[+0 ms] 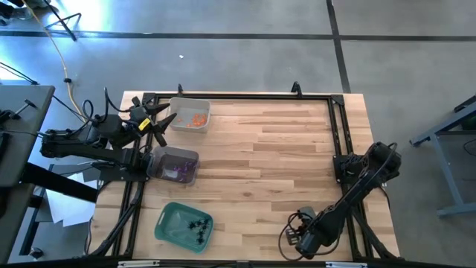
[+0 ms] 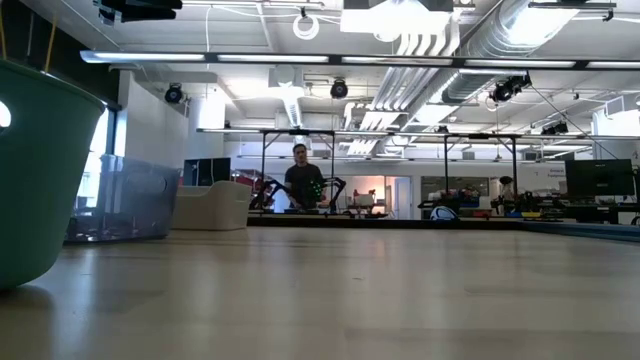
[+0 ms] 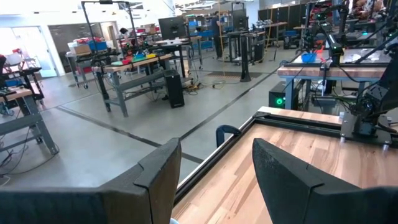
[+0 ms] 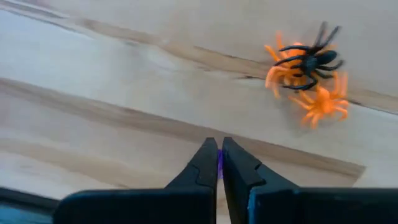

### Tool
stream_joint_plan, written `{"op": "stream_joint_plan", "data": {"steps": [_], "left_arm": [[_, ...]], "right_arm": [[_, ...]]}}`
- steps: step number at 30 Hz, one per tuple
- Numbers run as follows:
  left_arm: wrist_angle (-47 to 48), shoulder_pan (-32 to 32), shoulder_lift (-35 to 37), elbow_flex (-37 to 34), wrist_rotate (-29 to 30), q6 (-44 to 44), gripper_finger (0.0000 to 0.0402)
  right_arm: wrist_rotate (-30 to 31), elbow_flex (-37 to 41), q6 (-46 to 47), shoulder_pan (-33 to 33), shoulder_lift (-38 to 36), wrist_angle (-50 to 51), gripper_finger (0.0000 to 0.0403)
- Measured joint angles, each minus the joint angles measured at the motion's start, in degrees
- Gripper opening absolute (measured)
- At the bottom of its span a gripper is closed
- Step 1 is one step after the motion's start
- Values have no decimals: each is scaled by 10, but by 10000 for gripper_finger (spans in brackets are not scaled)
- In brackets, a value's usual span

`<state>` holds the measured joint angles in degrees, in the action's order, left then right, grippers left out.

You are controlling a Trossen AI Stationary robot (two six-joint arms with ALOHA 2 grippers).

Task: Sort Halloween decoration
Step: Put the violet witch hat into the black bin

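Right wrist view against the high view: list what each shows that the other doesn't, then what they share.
Only the right wrist view: a small clump of spider trinkets on the wood, one black spider lying over orange spiders, and the right gripper shut on a sliver of something purple.

Only the high view: the clear tray of orange trinkets, the clear tray of purple ones, the green tray of black spiders, and the left gripper, open beside the orange tray.

Both: the wooden table and the right arm at its near right corner.
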<state>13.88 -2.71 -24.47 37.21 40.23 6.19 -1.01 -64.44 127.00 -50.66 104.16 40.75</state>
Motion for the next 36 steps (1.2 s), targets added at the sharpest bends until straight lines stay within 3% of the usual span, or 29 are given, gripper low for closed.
{"op": "stream_joint_plan", "data": {"steps": [3,11,18,24,28,36], "left_arm": [[0,0,0,0,0,0,186],[0,0,0,0,0,0,186],[0,0,0,0,0,0,186],[0,0,0,0,0,0,186],[0,0,0,0,0,0,186],[0,0,0,0,0,0,186]], "right_arm": [[48,-8,-1,0,-1,2,1],[246,-15,-84,32,-2,2,0],[355,-15,-278,130,-3,-54,0],[354,-15,-551,243,-3,-231,0],[305,-15,-714,314,-3,-362,0],[193,-22,-891,414,33,-562,0]]}}
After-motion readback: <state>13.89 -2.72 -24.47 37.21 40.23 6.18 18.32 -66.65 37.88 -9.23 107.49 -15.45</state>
